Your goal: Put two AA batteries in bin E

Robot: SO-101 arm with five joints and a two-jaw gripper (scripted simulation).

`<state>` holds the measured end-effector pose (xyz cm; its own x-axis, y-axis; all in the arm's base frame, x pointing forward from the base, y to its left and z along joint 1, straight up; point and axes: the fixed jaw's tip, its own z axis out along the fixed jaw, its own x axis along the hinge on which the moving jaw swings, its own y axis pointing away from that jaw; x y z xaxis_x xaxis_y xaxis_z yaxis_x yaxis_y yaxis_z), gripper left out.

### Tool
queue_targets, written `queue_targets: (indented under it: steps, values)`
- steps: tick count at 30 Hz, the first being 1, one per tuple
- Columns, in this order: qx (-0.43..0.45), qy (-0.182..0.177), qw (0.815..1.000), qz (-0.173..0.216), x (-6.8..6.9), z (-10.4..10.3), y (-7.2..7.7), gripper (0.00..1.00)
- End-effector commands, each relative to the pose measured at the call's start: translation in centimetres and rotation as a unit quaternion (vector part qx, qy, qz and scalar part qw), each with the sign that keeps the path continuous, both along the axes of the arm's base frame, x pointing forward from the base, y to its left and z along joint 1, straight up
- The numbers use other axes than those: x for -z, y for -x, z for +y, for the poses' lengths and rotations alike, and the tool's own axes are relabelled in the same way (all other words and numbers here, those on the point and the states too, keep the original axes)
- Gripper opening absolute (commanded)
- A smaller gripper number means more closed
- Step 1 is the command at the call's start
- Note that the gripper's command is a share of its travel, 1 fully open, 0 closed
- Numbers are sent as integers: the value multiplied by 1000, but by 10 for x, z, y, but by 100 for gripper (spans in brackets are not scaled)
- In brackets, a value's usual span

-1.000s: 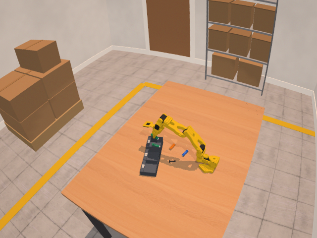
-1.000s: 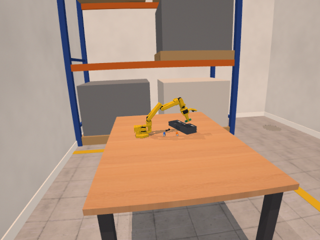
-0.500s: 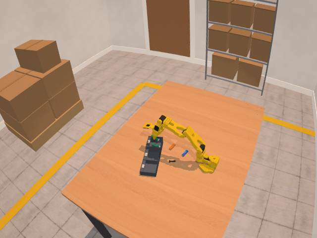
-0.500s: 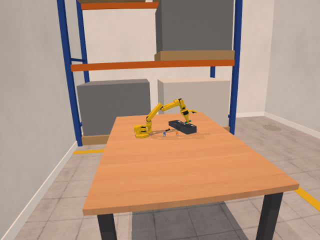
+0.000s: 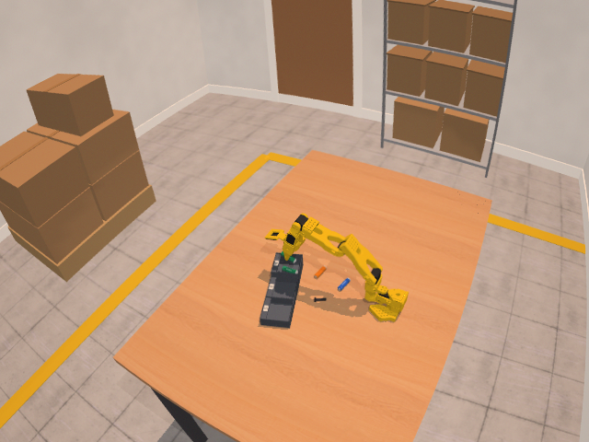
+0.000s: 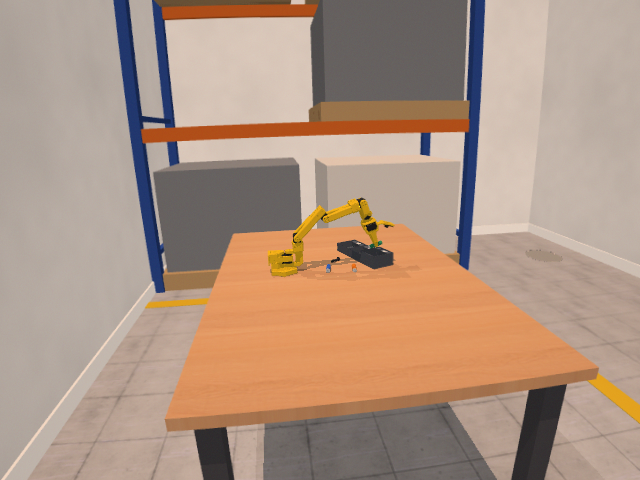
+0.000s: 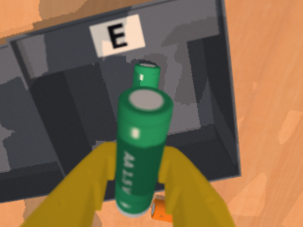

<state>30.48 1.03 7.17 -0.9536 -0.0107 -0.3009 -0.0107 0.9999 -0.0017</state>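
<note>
My gripper [image 7: 137, 165] is shut on a green AA battery [image 7: 142, 148] and holds it nearly level above the dark bin marked E. A second green AA battery [image 7: 147, 75] lies inside that bin, below the held one. In the top view the gripper [image 5: 288, 255] hangs over the far end of the row of dark bins [image 5: 282, 291], where the green battery in the bin [image 5: 290, 266] shows. An orange battery [image 5: 319, 272] and a blue battery [image 5: 343, 284] lie on the table between the bins and the arm's base.
A small black bolt [image 5: 318, 298] lies on the table near the bins. The arm's yellow base [image 5: 387, 304] stands to the right of them. The orange battery's end also shows in the wrist view [image 7: 160, 211], just outside the bin wall.
</note>
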Motion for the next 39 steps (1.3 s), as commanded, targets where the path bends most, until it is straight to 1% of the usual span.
queue_targets:
  steps: [1, 21, 30, 31, 39]
  values:
    - [1, 0, 999, -35, -14, -3, -7, 0]
    - [1, 0, 1000, -19, -1, -3, -7, 0]
    - [1, 0, 1000, -17, 0, -3, -7, 0]
    - [1, 0, 1000, -5, 11, -3, -8, 0]
    - [1, 0, 1000, -5, 11, -3, -8, 0]
